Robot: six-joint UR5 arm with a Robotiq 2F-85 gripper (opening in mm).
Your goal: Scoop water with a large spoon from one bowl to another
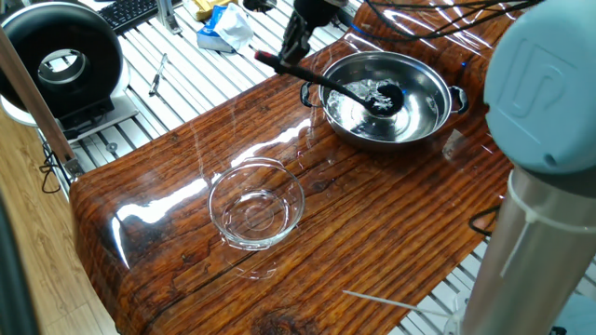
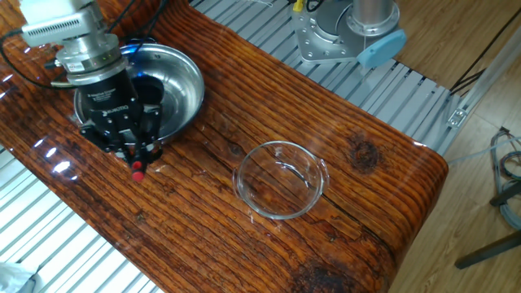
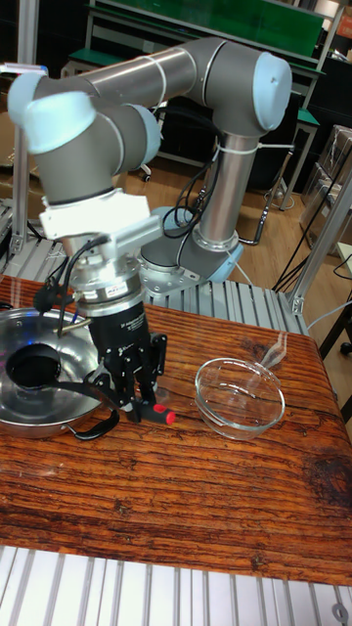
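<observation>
Two fingers (image 3: pixel 140 396) pinch the ladle (image 1: pixel 321 81) near its red tip, cup lifted inside the steel bowl (image 1: pixel 424 119). Glass bowl (image 1: pixel 256 205) sits on the tabletop (image 1: pixel 372 223) beside the steel bowl.

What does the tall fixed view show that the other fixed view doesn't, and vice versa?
Only the tall view: the whole grey arm with its blue joint caps, and the long black ladle's round cup over the shiny steel bowl. Only the other view: the wooden tabletop's far right corner and the floor beyond. Both: the hand shut on the ladle's red-tipped handle, and the clear glass bowl.
</observation>
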